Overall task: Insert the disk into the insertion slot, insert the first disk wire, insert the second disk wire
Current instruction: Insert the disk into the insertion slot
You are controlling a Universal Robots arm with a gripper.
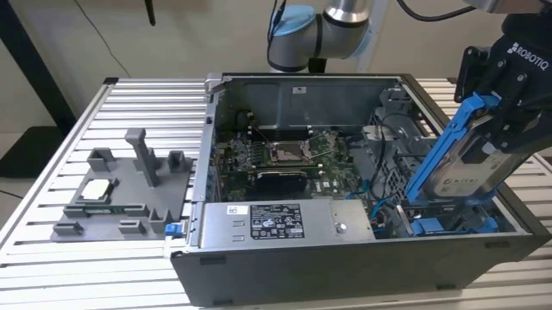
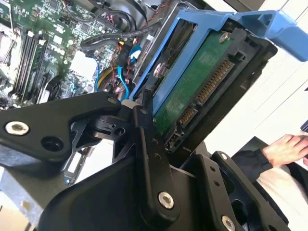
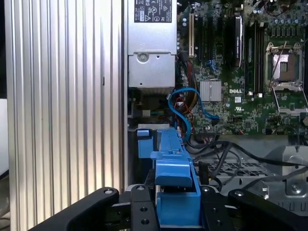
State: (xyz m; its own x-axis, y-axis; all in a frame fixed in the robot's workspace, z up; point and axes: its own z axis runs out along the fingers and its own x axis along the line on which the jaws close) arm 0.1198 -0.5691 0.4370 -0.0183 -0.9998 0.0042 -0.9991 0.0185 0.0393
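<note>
- The black end effector (image 1: 493, 129), at the exterior view's upper right, is clamped tight on the disk (image 1: 461, 169).
- The disk is a flat silver-grey slab with a pale label, edged by a glossy blue plastic frame.
- Its long axis is steeply tilted, with the lower end just over the insertion slot (image 1: 453, 225).
- The slot is dark sheet metal with blue tabs, at the lower right inside the open computer case (image 1: 328, 265).
- The case stands on a ribbed metal table (image 1: 86, 271).

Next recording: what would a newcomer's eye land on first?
The blue-framed disk, clamped tilted in the gripper above the slot, at the exterior view's right end of the open computer case. After that, the bare motherboard in the case's middle.
</note>
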